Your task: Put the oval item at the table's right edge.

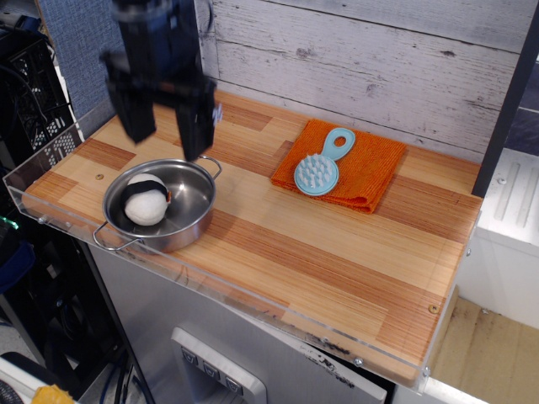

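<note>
The oval item (145, 199), a white fuzzy egg-shaped toy with a black band, lies inside a steel pan (187, 222) at the front left of the wooden table (337, 261). My gripper (164, 130) hangs above the pan's far rim, a little behind and above the toy. Its two dark fingers (135, 109) point down and stand wide apart, open and empty. It touches nothing.
A light-blue round brush (318, 172) lies on an orange cloth (370, 172) at the back centre. A clear acrylic rim (253, 295) runs along the table's front and left sides. A grey plank wall stands behind. The table's right edge (459, 278) drops off beside a white surface.
</note>
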Available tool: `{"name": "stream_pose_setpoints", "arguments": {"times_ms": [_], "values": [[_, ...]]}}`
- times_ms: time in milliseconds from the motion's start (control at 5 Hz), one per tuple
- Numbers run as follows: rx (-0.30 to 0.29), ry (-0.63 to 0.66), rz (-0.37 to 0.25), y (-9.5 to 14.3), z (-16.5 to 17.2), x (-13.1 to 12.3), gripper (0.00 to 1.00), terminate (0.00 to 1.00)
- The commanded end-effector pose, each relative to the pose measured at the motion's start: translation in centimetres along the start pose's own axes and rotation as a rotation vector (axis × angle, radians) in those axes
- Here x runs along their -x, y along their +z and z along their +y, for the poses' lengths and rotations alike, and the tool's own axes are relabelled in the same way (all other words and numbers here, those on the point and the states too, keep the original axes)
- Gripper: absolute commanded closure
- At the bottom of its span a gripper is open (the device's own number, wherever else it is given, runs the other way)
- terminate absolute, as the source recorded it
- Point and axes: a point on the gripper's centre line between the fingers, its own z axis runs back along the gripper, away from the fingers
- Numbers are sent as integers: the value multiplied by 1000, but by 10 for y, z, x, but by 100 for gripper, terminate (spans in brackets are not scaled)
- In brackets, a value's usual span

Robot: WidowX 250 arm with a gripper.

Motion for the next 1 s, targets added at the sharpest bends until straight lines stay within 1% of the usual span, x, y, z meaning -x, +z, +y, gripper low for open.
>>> {"name": "stream_pose_setpoints", "arguments": {"times_ms": [0,200,400,600,800], "values": [[-79,-27,9,-22,11,-7,0,0],[-97,-16,37,-32,22,-3,0,0],[-95,18,38,-38,29,5,0,0],[-74,35,59,-45,29,7,0,0],[-72,49,80,-49,33,9,0,0]]}}
